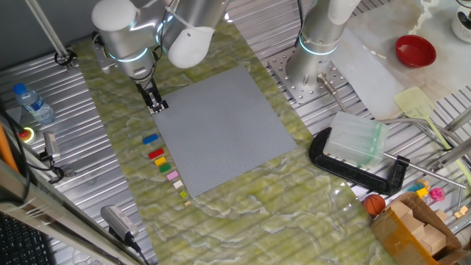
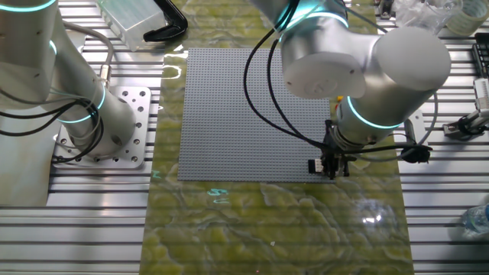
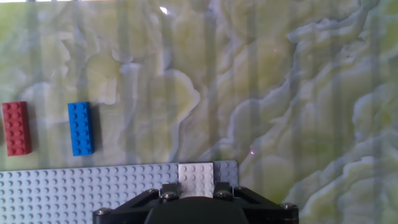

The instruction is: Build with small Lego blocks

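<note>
Hand view, bottom centre: the gripper [image 3: 196,198] body is filling the lower edge, black and partly cropped; its fingertips are not showing clearly here, so I cannot tell whether they are apart, together or clamped. Just above it a white brick [image 3: 196,177] is sitting on the grey baseplate [image 3: 74,193], at the plate's corner, studs up, its long axis running up the frame. No writing readable on any brick.

Further up, at left of the frame, a blue brick [image 3: 81,128] and a red brick [image 3: 16,128] are lying on the green marbled mat [image 3: 280,93], side by side but apart, both two studs wide, long axes running up the frame, parallel to the white one.

One fixed view: the gripper [image 1: 155,104] is hanging at the baseplate's [image 1: 221,129] left corner. Below it, along the plate's lower-left edge, a row of bricks is lying on the mat: blue [image 1: 150,138], red [image 1: 156,154], then yellow, green and pink, too small to separate cleanly.

The other fixed view: the gripper [image 2: 334,165] is standing at the plate's [image 2: 244,114] lower right corner, jaws showing below the wrist.
</note>
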You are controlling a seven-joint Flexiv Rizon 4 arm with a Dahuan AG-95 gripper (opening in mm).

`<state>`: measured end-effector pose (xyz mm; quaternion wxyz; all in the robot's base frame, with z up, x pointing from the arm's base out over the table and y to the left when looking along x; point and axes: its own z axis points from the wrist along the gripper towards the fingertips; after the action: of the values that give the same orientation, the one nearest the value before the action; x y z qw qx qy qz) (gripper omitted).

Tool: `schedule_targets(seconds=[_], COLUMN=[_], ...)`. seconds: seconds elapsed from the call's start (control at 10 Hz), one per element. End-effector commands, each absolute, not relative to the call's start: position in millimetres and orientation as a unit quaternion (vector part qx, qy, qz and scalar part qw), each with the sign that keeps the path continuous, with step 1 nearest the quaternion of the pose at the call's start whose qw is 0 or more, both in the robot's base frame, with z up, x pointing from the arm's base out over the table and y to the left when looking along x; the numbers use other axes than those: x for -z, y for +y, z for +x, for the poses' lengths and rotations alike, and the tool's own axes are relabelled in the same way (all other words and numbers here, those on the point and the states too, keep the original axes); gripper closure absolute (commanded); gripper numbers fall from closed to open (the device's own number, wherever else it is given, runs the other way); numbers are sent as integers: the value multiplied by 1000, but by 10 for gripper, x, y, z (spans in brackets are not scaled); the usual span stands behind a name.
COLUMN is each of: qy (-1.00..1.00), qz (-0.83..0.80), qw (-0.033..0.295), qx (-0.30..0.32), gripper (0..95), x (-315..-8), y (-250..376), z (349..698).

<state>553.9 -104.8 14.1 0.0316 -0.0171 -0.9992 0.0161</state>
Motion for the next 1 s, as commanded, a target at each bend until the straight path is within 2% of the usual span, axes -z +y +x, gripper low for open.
schedule_targets(seconds=[0.1, 1.0], qy=[-999, -999], qz=[-15, -26], qw=[37, 44], qx=[-15, -4], gripper=[950, 950], x=[-83, -71], y=[-1044, -1086], z=[5533, 5590])
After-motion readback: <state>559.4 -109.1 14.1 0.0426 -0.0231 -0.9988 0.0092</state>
